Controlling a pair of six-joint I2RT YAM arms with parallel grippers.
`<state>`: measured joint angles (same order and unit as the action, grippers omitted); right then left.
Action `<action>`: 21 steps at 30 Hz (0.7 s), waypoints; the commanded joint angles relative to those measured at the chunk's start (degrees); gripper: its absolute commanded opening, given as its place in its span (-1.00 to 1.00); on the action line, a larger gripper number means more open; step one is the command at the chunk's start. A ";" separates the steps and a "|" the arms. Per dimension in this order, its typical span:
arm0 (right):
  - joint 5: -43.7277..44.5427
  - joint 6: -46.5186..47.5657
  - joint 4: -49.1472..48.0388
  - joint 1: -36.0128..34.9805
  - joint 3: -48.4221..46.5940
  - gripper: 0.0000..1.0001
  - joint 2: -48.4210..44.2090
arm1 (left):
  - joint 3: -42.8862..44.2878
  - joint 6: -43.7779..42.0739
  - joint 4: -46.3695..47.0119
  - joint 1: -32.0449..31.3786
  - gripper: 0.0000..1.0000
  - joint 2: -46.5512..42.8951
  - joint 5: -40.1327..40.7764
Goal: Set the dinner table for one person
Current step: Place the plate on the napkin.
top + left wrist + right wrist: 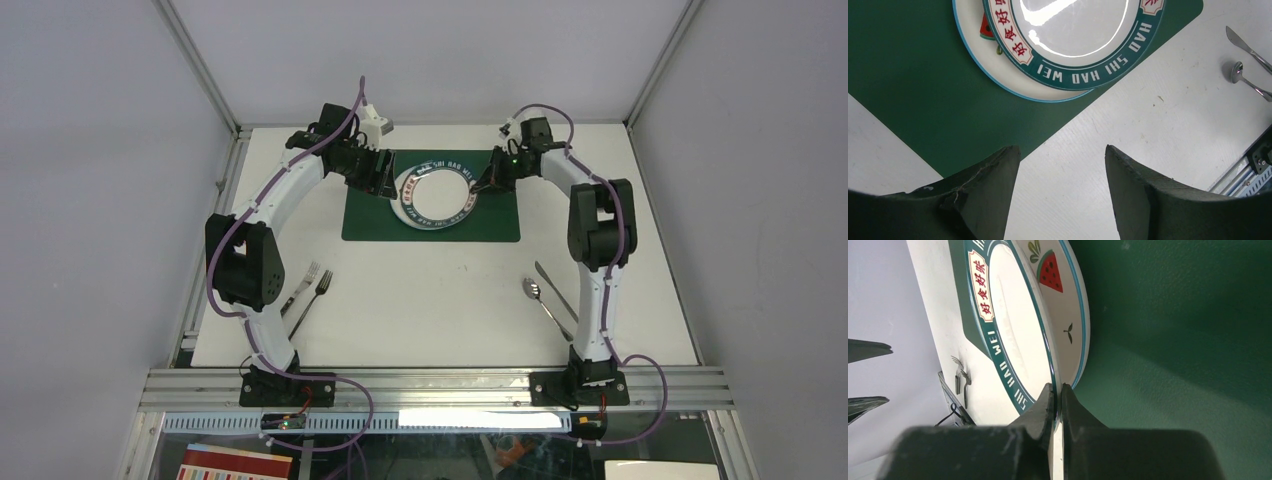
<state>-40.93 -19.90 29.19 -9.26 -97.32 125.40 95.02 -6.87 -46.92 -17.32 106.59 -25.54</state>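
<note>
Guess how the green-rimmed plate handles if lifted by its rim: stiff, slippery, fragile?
Likely rigid: the green-rimmed plate holds shape with the right gripper pinching at the rim. Probably slippery: its glaze shows bright glare. It rests on a larger plate, so a push may slide it.

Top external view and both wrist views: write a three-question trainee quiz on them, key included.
1. True or false: the left hand is shut on a fork.
2. What does the right hand pinch? A) a fork B) the green-rimmed plate C) a cup
3. Name the two utensils lying beside the right arm.
Key: 1 false, it is open and empty. 2 B. 3 The knife and the spoon.
</note>
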 commanded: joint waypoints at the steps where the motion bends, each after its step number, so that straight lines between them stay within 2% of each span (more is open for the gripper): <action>1: -1.29 -1.05 -2.06 -1.98 -4.11 -1.00 0.19 | -0.16 -0.64 1.79 -0.41 0.31 -1.82 -0.04; 21: 1.04 -0.60 -1.38 -3.84 -6.15 -1.00 3.78 | -0.79 -0.86 1.83 -0.38 0.31 -2.62 -0.56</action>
<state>-39.51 -20.12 29.47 -12.80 -101.03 129.73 94.65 -7.01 -46.89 -17.32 106.59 -25.56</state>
